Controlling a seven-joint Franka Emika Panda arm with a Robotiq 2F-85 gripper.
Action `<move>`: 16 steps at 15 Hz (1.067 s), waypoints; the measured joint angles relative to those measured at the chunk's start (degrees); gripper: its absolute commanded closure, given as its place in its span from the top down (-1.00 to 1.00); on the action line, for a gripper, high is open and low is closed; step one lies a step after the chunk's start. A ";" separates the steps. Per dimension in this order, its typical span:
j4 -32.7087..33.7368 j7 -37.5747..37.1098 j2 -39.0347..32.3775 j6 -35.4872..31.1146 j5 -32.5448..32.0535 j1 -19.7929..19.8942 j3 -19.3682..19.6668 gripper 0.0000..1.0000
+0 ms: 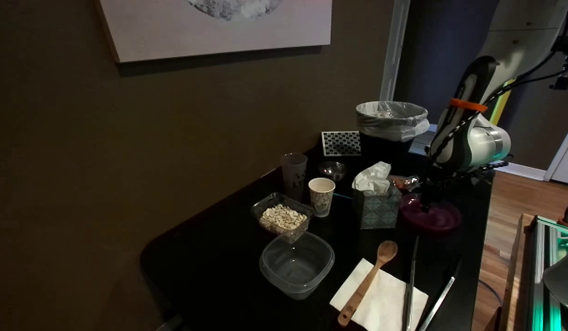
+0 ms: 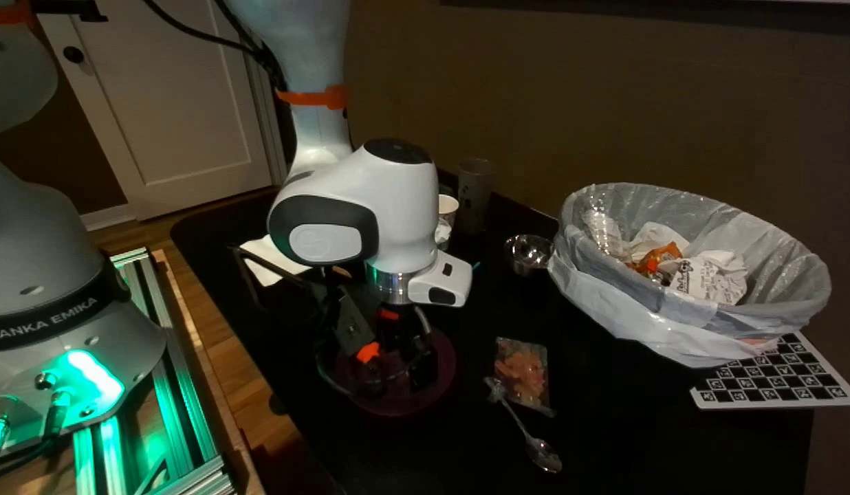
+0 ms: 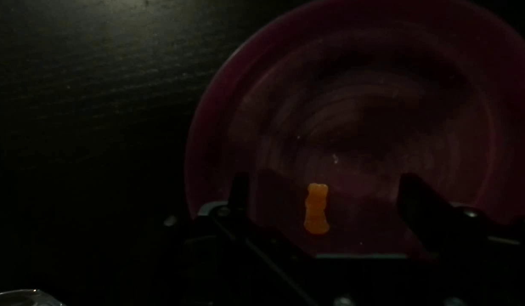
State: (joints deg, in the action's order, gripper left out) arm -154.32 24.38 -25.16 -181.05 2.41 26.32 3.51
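Presently at the gripper: reads as a lining-up step, the gripper (image 3: 326, 187) poised above an orange gummy (image 3: 317, 208); grasping from here would call for a little centring, then a low, gentle close.
Gripper span: wide, fingers well apart, holding nothing; too dark to tell whether the tips touch the plate (image 3: 264, 87).
Orange gummy: on the plate, between the fingers as seen from the wrist, nearer the finger at that view's left.
Plate: purple-red, under the gripper, set on the black bench (image 2: 617, 433).
Near the gripper: tissue box (image 1: 379, 211) just beside the plate; clear packet (image 2: 522, 371) showing orange inside, a metal spoon (image 2: 542, 454) with its handle end at the packet's edge.
Farther from the gripper: wooden spoon (image 1: 366, 285) lying across a white napkin (image 1: 389, 299); small metal bowl (image 2: 531, 258); lined bin (image 1: 380, 131), seen in both exterior views.
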 measured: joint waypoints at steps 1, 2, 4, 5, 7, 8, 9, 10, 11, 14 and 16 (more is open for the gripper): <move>0.26 -0.84 -0.22 -0.03 -0.85 0.54 -0.25 0.45; 0.48 -1.55 -0.38 -0.06 -1.54 0.97 -0.43 0.51; 0.85 -2.64 -0.67 -0.19 -2.50 1.58 -0.71 0.38; 1.03 -3.12 -0.80 -0.24 -2.93 1.77 -0.78 0.30; 1.31 -3.72 -0.98 -0.31 -3.40 2.05 -0.88 0.15; 1.43 -3.99 -1.07 -0.33 -3.56 2.16 -0.92 -0.06; 1.53 -4.14 -1.16 -0.35 -3.68 2.20 -0.93 -0.19; 1.59 -4.24 -1.24 -0.41 -3.73 2.22 -0.96 -0.25; 1.63 -4.38 -1.31 -0.54 -3.76 2.26 -1.00 -0.30; 1.64 -5.01 -1.46 -1.55 -3.89 2.43 -1.25 -0.19; 1.64 -5.30 -1.52 -2.15 -4.05 2.44 -1.32 -0.25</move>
State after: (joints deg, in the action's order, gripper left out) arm -152.68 19.07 -26.68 -183.20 -1.64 28.76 2.19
